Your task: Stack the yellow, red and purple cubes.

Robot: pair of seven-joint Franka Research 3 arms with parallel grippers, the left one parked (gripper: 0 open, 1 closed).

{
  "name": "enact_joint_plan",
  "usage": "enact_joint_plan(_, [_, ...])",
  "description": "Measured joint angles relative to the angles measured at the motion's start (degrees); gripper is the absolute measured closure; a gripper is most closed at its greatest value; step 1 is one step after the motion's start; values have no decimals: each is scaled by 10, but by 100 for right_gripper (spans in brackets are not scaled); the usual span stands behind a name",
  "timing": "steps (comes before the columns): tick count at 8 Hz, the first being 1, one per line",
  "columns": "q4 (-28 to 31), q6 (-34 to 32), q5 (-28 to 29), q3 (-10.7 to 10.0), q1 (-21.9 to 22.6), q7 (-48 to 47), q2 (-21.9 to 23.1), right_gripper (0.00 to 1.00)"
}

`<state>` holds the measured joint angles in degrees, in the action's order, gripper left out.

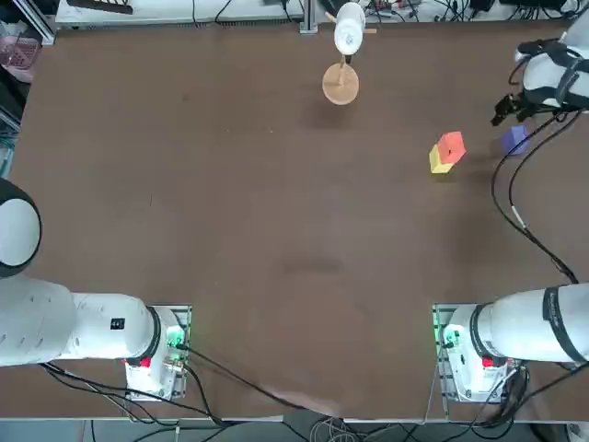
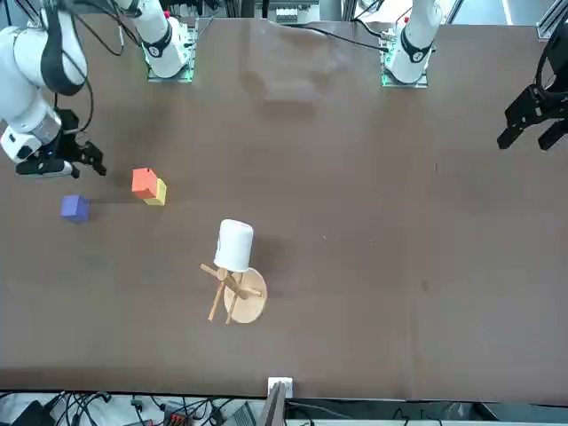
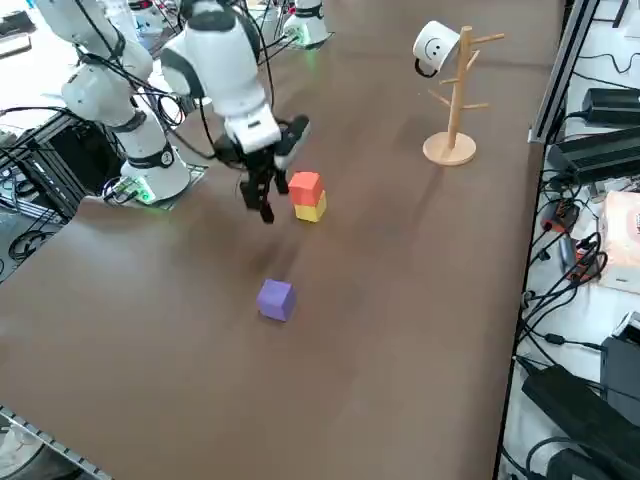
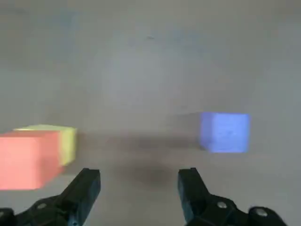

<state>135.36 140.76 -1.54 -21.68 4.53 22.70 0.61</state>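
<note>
While the red cube (image 1: 451, 145) sat on top of the yellow cube (image 1: 440, 161), slightly offset so that a strip of yellow showed beside it, the purple cube (image 1: 514, 139) lay alone on the brown counter (image 1: 230, 212), a short way from that pair and closer to the counter's right edge. All three were small plain blocks of like size, with flat unmarked faces. The right gripper (image 3: 262, 190) hung above the counter between the two-block stack and the purple cube, nearer the far right corner than the near edge, and its fingers (image 4: 87, 186) stood wide apart with nothing between them.

Open brown surface stretched over the whole middle and left of the counter, and the ground around the purple cube was bare on every side. Near the middle of the far edge stood a wooden stand (image 1: 341, 81) with a round base and a white mug hanging on it, well apart from the cubes.

From overhead the gripper partly overlapped the purple cube, whereas the right side view showed that cube (image 3: 276, 298) clear of it and fully exposed. The wrist view showed the stack (image 4: 33, 155) to one side and the purple cube (image 4: 224, 132) to the other, with both dark fingers low in front.
</note>
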Motion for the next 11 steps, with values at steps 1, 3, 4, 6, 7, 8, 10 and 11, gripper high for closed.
enact_joint_plan(1, [-9, 36, 0, -9, -15, 41, -40, 0])
enact_joint_plan(3, [-30, 83, 1, -10, -50, 99, -102, 0])
enact_joint_plan(4, [-38, 99, 3, -10, -61, 105, -121, 0])
enact_joint_plan(6, [-61, 108, 18, -10, -75, 118, -148, 0])
enact_joint_plan(7, [-73, 108, 36, -10, -77, 131, -158, 0])
enact_joint_plan(8, [-82, 107, 61, -10, -78, 151, -167, 0])
enact_joint_plan(10, [-106, 82, 134, -9, -81, 210, -187, 0])
enact_joint_plan(11, [-124, 62, 173, -9, -83, 248, -200, 0])
